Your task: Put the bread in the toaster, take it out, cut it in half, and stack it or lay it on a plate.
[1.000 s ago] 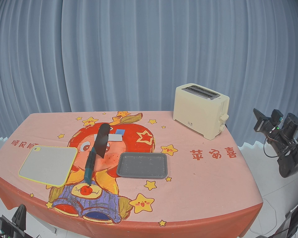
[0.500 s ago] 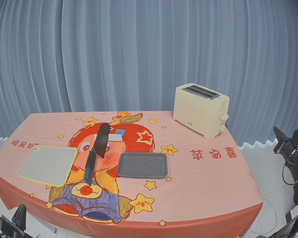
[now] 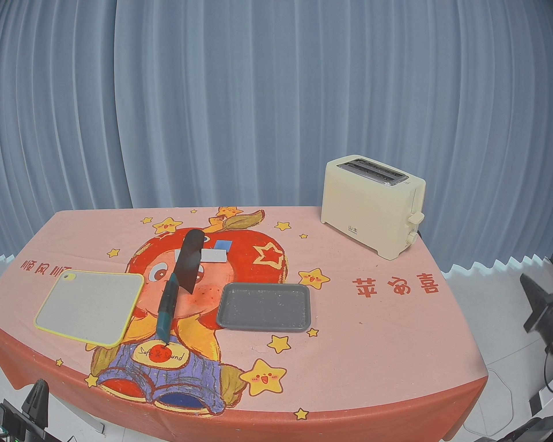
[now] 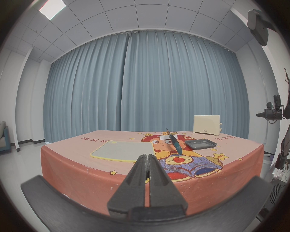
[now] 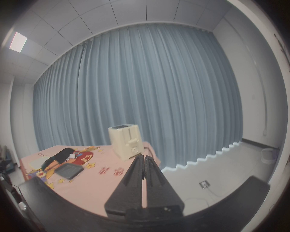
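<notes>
Head view, table point(image 3: 368, 351): draped in a pink cloth point(image 3: 69, 230) printed with a cartoon apple figure and stars.
Head view, room: closed off behind by a pleated blue-grey curtain point(image 3: 276, 98); pale floor point(image 3: 501, 322) to the right.
Head view, toaster point(image 3: 371, 204): cream, slots upward, at the table's far right, close to the curtain.
Head view, tray point(image 3: 264, 307): dark grey, rectangular, lying flat near the table's middle, well apart from the toaster.
Head view, cutting board point(image 3: 89, 307): grey with a yellow-green rim, on the left side.
Head view, knife point(image 3: 170, 290): dark blade, teal handle, between board and tray, handle toward the near edge, blade lying across a small white and blue block point(image 3: 214, 253).
Left wrist view, surface: cloth hanging over the near edge; board nearest, then knife and tray, toaster farthest.
Left wrist view, room: curtain across the back, tiled ceiling point(image 4: 151, 15) with a lit panel point(image 4: 53, 8).
Left wrist view, left gripper point(image 4: 147, 156): short of the draped edge, fingers pressed together, pinching nothing, touching nothing.
Right wrist view, surface: toaster toward the back, tray and knife to its left.
Right wrist view, room: same curtain, pale floor alongside.
Right wrist view, right gripper point(image 5: 143, 157): out past the table's right side, fingers pressed together, holding nothing.
</notes>
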Robot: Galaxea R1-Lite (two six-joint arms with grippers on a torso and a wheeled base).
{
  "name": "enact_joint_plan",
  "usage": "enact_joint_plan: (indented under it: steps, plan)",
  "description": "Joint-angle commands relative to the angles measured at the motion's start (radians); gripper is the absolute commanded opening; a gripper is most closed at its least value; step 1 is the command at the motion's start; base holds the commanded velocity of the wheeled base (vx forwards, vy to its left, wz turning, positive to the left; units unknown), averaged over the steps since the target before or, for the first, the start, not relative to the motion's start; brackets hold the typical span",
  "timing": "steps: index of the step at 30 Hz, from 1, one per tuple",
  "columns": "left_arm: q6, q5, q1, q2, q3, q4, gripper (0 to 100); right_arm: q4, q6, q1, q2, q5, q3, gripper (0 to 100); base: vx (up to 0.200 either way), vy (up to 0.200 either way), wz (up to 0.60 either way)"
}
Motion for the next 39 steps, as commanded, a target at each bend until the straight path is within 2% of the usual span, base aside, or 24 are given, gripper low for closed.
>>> enact_joint_plan:
  steps: [1, 3, 7, 9, 11, 13, 15, 17, 19, 21, 23, 25, 26, 27, 30, 39]
  plan:
    - [0.000, 0.000, 0.000, 0.001, 0.018, 0.000, 0, 0.301, 0.075, 0.127, -0.379, 0.073, 0.018, 0, 0.000, 0.000, 0.00]
    - [0.000, 0.000, 0.000, 0.001, 0.018, 0.000, 0, 0.370, 0.109, 0.162, -0.408, 0.076, 0.018, 0, 0.000, 0.000, 0.00]
    - [0.000, 0.000, 0.000, 0.001, 0.018, 0.000, 0, 0.500, 0.101, 0.199, -0.471, 0.076, 0.018, 0, 0.000, 0.000, 0.00]
    - [0.000, 0.000, 0.000, 0.001, 0.018, 0.000, 0, 0.577, 0.078, 0.203, -0.558, 0.078, 0.018, 0, 0.000, 0.000, 0.00]
    - [0.000, 0.000, 0.000, 0.001, 0.018, 0.000, 0, 0.687, 0.021, 0.222, -0.695, 0.095, 0.018, 0, 0.000, 0.000, 0.00]
    - [0.000, 0.000, 0.000, 0.001, 0.018, 0.000, 0, 0.792, -0.015, 0.240, -0.810, 0.102, 0.018, 0, 0.000, 0.000, 0.00]
    - [0.000, 0.000, 0.000, 0.001, 0.018, 0.000, 0, 0.900, -0.040, 0.243, -0.919, 0.099, 0.018, 0, 0.000, 0.000, 0.00]
    - [0.000, 0.000, 0.000, 0.001, 0.018, 0.000, 0, 0.942, -0.040, 0.242, -0.986, 0.101, 0.007, 0, 0.000, 0.000, 0.00]
    - [0.000, 0.000, 0.000, 0.001, 0.018, 0.000, 0, 0.936, -0.060, 0.242, -0.992, 0.078, 0.007, 0, 0.000, 0.000, 0.00]
    - [0.000, 0.000, 0.000, 0.001, 0.018, 0.000, 0, 0.914, -0.071, 0.240, -0.986, 0.027, 0.015, 0, 0.000, 0.000, 0.00]
    - [0.000, 0.000, 0.000, 0.001, 0.018, 0.000, 0, 0.911, -0.078, 0.211, -0.985, -0.120, 0.015, 0, 0.000, 0.000, 0.00]
    - [0.000, 0.000, 0.000, 0.001, 0.018, 0.000, 0, 0.937, -0.103, 0.151, -1.000, -0.205, 0.018, 0, 0.000, 0.000, 0.00]
    - [0.000, 0.000, 0.000, 0.001, 0.018, 0.000, 0, 0.973, -0.121, 0.110, -1.025, -0.206, 0.015, 0, 0.000, 0.000, 0.00]
    - [0.001, 0.000, 0.000, 0.001, 0.018, 0.000, 0, 0.994, -0.129, 0.098, -1.034, -0.197, 0.008, 0, 0.000, 0.000, 0.00]
    - [0.000, 0.000, 0.000, 0.001, 0.018, 0.000, 0, 0.979, -0.129, 0.124, -1.058, -0.192, 0.013, 0, 0.000, 0.000, 0.00]
    - [0.000, 0.000, 0.000, 0.001, 0.018, 0.000, 0, 0.962, -0.127, 0.124, -1.060, -0.192, 0.018, 0, 0.000, 0.000, 0.00]
